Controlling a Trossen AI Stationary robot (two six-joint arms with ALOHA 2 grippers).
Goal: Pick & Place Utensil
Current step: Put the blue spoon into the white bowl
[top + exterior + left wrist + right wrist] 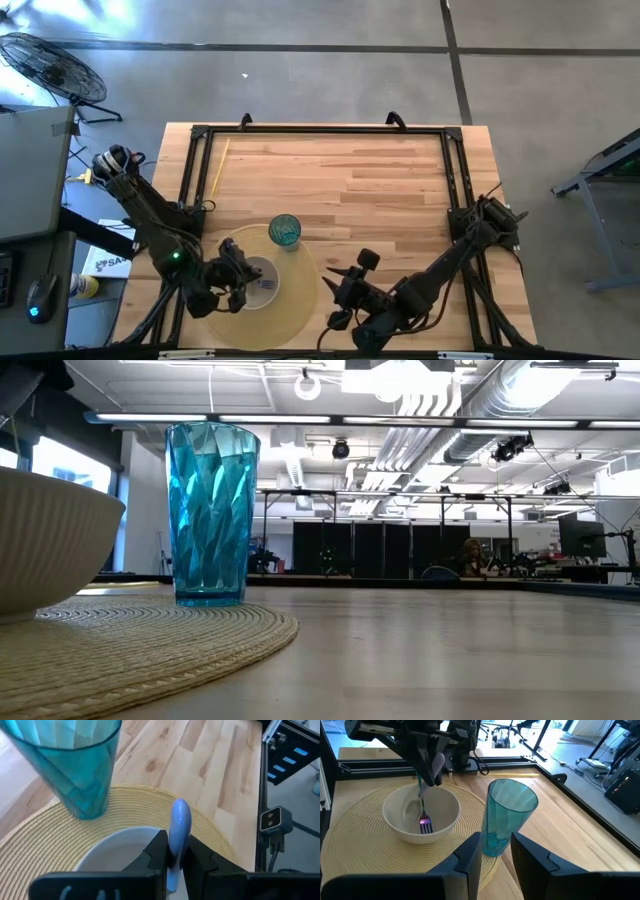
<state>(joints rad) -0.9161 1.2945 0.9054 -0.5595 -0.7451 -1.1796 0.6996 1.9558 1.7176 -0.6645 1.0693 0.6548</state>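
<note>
A spoon with a pale blue handle (180,820) hangs head down (425,825) inside a white bowl (415,812). My left gripper (176,857) is shut on it above the bowl (262,283). The bowl rests on a round woven placemat (290,305). A teal faceted cup (285,230) stands upright on the mat's far edge, also in the low view (212,510). My right gripper (496,855) is open at the mat's right side (345,290), facing the cup (507,815) and touching nothing. My left gripper pinches the spoon's handle between its two fingers (157,852), a little below the rounded free end (180,812), which sticks out above them. The fingers come from above. The spoon slants with its head (425,826) down in the bowl, beside a separate fork; whether the spoon touches the bowl's bottom, I cannot tell.
A black metal frame (320,130) runs along the table's far, left and right edges. Bare wood (380,200) lies beyond and to the right of the mat. A thin yellow stick (220,165) lies by the left rail. The bowl's wall (50,540) fills the low view's left.
</note>
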